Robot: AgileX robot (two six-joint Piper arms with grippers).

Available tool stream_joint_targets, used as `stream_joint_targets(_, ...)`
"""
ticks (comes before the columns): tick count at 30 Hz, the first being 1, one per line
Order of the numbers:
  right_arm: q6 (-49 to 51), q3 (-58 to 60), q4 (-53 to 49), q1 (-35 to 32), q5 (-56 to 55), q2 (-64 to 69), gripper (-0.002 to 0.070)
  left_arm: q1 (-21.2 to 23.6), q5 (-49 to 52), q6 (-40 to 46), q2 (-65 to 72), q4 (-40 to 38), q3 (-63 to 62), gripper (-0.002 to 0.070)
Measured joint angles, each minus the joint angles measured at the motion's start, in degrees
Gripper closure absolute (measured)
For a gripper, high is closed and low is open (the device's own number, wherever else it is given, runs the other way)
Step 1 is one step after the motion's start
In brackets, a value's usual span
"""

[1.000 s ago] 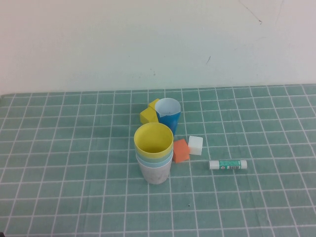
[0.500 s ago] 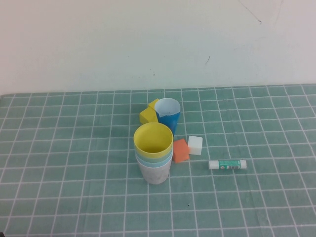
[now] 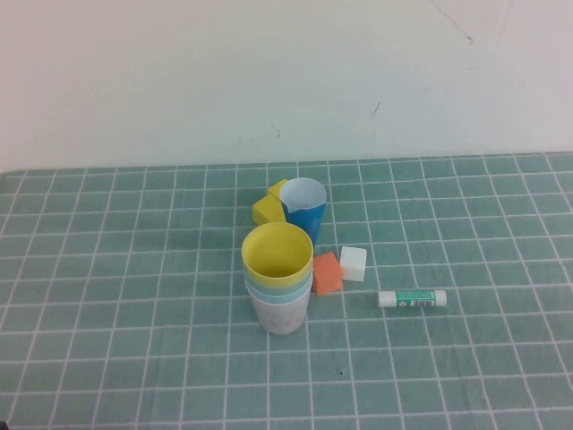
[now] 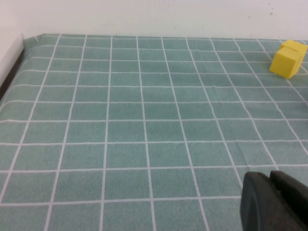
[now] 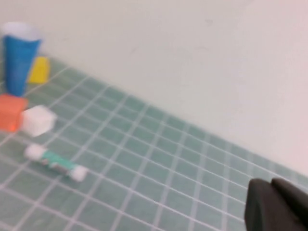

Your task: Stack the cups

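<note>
- You work on a green gridded mat (image 3: 107, 296). Neither arm shows from above, so both sit pulled back off the work area.
- The cups are your target. A nested stack (image 3: 279, 282) stands near the mat's middle: the yellow cup (image 3: 277, 255) on top, a pale blue-green rim under it, and a whitish cup (image 3: 282, 313) at the base.
- One blue cup (image 3: 304, 208) stands apart, upright, behind the stack toward the wall. Judging by this, it is the remaining one: grip it at the rim, lift straight up, centre it over the yellow mouth, then lower it.
- The left gripper (image 4: 274, 202) hangs high over bare mat on the left; its dark tips look pressed together with nothing between them.
- The right gripper (image 5: 276, 204) hovers over the right side; its fingers are closed on nothing.
- The yellow cube (image 3: 268, 208) touches the blue cup's left side, so approach from the right.
- The orange cube (image 3: 327, 273) sits just beside the stack, with the white cube (image 3: 354, 263) next to it; keep your descent clear of both.
- The glue stick (image 3: 412, 298) lies well clear to the right.
</note>
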Motion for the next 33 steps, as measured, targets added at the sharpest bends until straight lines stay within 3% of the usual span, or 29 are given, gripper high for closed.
stream_joint_targets(6, -1.0, 8.0, 5.0, -12.5, -2.3, -10.8, 0.0676, 0.0, 0.0, 0.0, 0.0, 0.0, 0.0, 0.0676)
stream_joint_targets(11, -8.4, 11.3, 15.6, -19.2, -1.3, -15.0, 0.0676, 0.0, 0.0, 0.0, 0.0, 0.0, 0.0, 0.0676)
stream_joint_targets(18, -12.0, 11.4, 16.3, -20.2, 9.8, -15.4, 0.0676, 0.0, 0.0, 0.0, 0.0, 0.0, 0.0, 0.0676)
stream_joint_targets(33, -12.6, 11.4, 16.3, -20.2, 10.4, -15.4, 0.0676, 0.0, 0.1, -0.2, 0.0, 0.0, 0.0, 0.0676)
